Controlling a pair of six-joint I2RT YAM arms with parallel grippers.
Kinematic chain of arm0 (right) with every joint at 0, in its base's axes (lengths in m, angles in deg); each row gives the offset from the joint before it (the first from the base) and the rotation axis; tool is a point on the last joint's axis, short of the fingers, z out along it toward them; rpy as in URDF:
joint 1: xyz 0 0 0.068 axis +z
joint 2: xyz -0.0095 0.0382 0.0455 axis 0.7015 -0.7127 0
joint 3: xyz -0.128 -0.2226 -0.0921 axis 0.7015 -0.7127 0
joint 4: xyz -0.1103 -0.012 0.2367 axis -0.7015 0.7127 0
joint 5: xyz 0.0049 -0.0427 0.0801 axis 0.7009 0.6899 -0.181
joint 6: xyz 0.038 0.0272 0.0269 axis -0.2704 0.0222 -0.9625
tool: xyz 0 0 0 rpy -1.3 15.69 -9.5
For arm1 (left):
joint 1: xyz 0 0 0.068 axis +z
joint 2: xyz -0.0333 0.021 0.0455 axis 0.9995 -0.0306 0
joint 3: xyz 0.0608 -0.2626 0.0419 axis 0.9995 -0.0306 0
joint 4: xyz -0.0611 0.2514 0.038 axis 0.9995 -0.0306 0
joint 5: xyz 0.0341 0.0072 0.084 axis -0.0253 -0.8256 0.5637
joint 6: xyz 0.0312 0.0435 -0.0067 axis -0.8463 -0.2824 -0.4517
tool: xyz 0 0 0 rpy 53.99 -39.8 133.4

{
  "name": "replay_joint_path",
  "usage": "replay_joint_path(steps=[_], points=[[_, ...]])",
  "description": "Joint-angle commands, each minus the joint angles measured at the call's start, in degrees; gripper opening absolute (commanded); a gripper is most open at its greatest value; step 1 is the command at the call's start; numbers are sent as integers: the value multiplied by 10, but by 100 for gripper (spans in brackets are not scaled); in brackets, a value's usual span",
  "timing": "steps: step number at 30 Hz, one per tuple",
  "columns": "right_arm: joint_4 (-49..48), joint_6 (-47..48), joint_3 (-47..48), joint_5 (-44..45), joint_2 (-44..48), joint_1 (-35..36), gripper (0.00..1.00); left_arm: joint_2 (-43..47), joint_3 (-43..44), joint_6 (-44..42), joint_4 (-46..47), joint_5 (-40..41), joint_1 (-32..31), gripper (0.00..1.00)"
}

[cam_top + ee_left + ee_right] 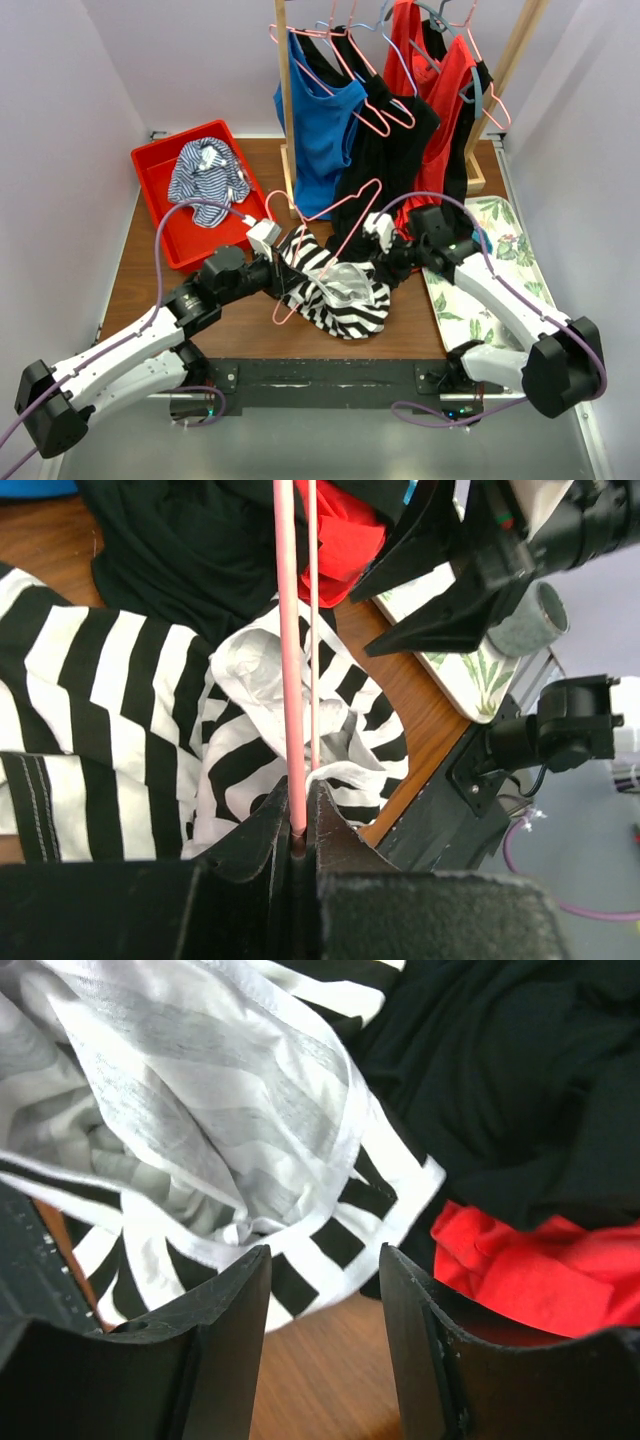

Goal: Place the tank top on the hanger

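Pink hanger [290, 680], pinched in the left gripper [303, 825], is steadied over the tank top [335, 290] at the near edge of the counter [140, 272] so the right gripper [325, 1270], gaping at its hem, can presumably thread it.

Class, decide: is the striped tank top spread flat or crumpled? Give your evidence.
Crumpled. The tank top lies bunched in folds on the table, pale inside showing, the hanger across it in the left gripper.
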Motion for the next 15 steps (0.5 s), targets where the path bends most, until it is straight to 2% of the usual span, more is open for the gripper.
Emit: replay_joint_path(steps=[1,7,15], points=[[-124,-39,-15,89,-19,32,52,5,-11,51,68,17,3,0],[-214,-103,-38,221,-52,93,59,15,-31,78,72,41,3,0],[-245,-101,-41,290,-99,152,60,21,-39,85,70,55,3,0]])
